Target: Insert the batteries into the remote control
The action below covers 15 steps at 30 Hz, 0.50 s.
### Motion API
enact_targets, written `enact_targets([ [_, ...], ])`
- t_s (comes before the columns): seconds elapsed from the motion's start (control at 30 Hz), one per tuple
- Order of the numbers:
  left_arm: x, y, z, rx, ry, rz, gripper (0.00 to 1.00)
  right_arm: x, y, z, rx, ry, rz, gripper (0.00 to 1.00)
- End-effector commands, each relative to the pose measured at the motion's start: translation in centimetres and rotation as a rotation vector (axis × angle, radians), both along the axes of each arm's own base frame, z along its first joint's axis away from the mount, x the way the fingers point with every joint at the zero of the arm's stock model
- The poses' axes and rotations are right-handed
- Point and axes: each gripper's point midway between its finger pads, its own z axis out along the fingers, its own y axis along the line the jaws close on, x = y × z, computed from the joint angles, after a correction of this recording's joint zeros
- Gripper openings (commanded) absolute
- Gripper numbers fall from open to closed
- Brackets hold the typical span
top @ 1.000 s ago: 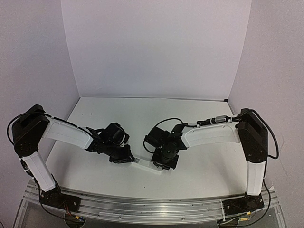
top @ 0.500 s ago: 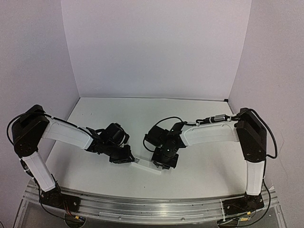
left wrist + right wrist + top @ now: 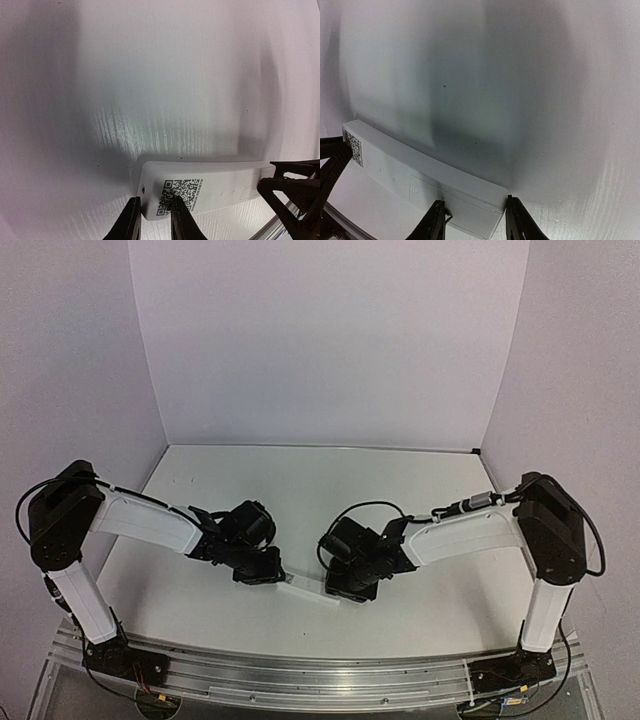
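Note:
The remote control [image 3: 305, 588] lies back side up on the table between my two grippers, its QR label [image 3: 181, 194] towards the left one. The left gripper [image 3: 272, 575] [image 3: 155, 198] stands over that end with a narrow gap: one finger is beside the end face, the other in front of the label. Whether they pinch the remote does not show. At the other end [image 3: 470, 200], the right gripper [image 3: 345, 588] [image 3: 475, 200] is open and straddles it closely. A cover seam with a ridged mark [image 3: 414, 190] shows there. The batteries are out of view.
White walls stand at the back and on both sides of the white table [image 3: 320, 490]. A metal rail [image 3: 320, 680] runs along the near edge, close below the remote. Each wrist view shows the other gripper's dark fingers, the right one's [image 3: 292, 197] and the left one's [image 3: 330, 165].
The right arm has swung to the right and its wrist has turned. Its jaws now stand wider around the remote's end. The remote and the left arm have barely moved.

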Motion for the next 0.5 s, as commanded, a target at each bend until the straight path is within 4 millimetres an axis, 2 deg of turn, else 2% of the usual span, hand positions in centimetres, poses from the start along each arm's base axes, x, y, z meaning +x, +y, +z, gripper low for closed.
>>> enact_targets([
  [0.0, -2.1, 2.4, -3.5, 0.156, 0.095, -0.012, 0.22, 0.1, 1.7, 1.1, 0.068, -0.086, 0.091, 0.4],
  [0.13, -1.8, 2.1, -3.0, 0.146, 0.084, -0.006, 0.24, 0.1, -0.4, 3.3, 0.038, -0.136, 0.119, 0.51],
  [0.2, -1.6, 1.9, -2.5, 0.135, 0.074, -0.003, 0.26, 0.0, -1.7, 4.5, -0.004, -0.176, 0.165, 0.64],
  [0.3, -1.1, 1.4, -1.5, 0.119, 0.053, -0.003, 0.29, -0.3, -3.4, 6.4, -0.074, -0.241, 0.279, 0.76],
  [0.37, -0.8, 1.1, -0.9, 0.109, 0.04, -0.003, 0.31, -0.6, -3.5, 7.5, -0.086, -0.288, 0.393, 0.83],
  [0.47, -0.1, 0.4, 0.7, 0.088, 0.009, -0.007, 0.4, -1.8, -2.3, 8.6, -0.082, -0.345, 0.672, 0.89],
])
